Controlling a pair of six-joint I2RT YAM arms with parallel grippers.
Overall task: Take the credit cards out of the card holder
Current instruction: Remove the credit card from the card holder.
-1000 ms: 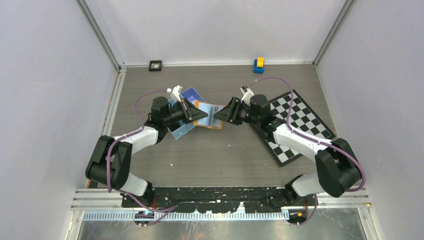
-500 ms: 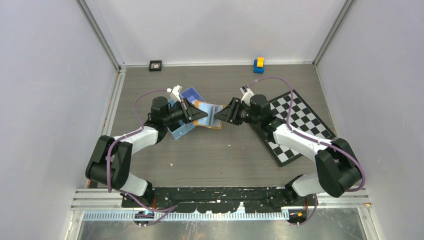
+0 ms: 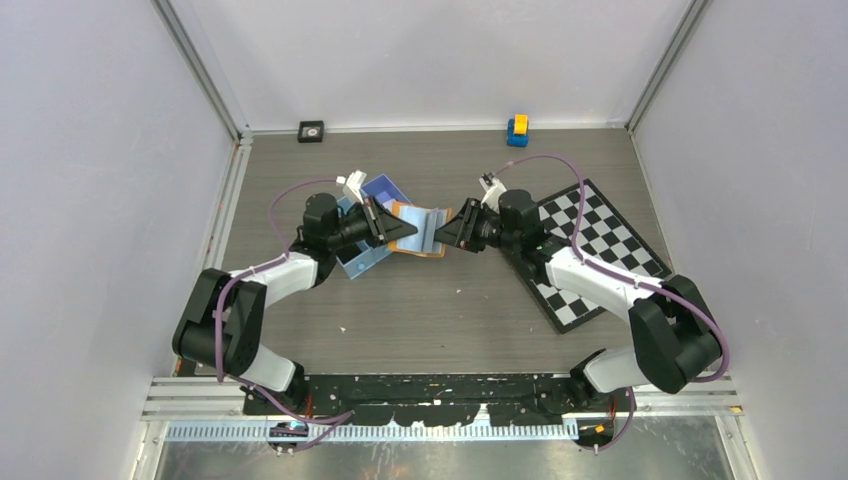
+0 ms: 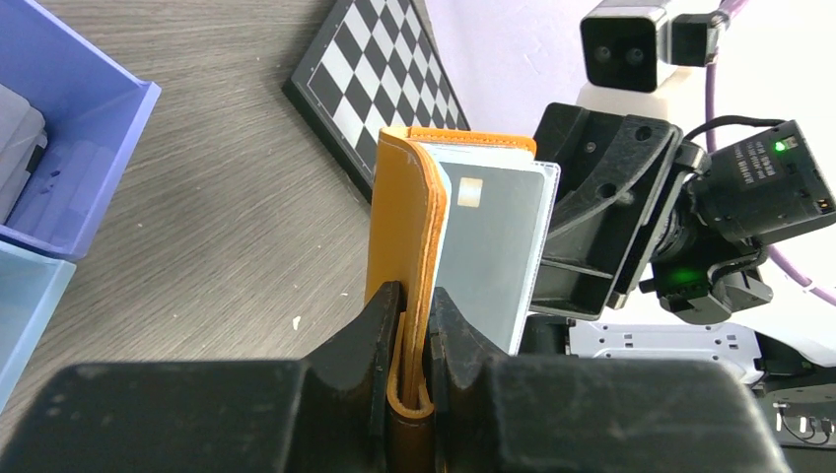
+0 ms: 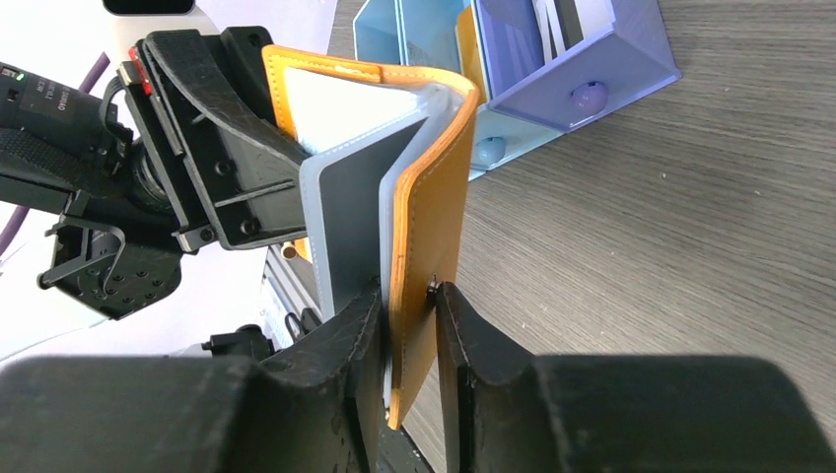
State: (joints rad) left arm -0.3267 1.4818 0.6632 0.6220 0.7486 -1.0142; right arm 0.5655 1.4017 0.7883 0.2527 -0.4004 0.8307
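The left gripper (image 4: 414,305) is clamped narrow on one orange cover of the card holder (image 4: 404,217), which stands on edge, opened like a book, held between the two arms above the table (image 3: 440,320). Just past that cover the credit cards (image 4: 498,246) show pale grey inside the fold. The right gripper (image 5: 409,296) straddles the opposite cover, its fingers drawn close on both sides (one slips between the cover and a grey card). Whether it presses firmly I cannot tell. The blue tray (image 3: 385,190) sits just beside and behind the left gripper, and the chessboard (image 3: 600,250) lies under the right arm. Bare wood lies nearer the bases, and a yellow-and-blue block (image 3: 517,130) rests at the far wall.
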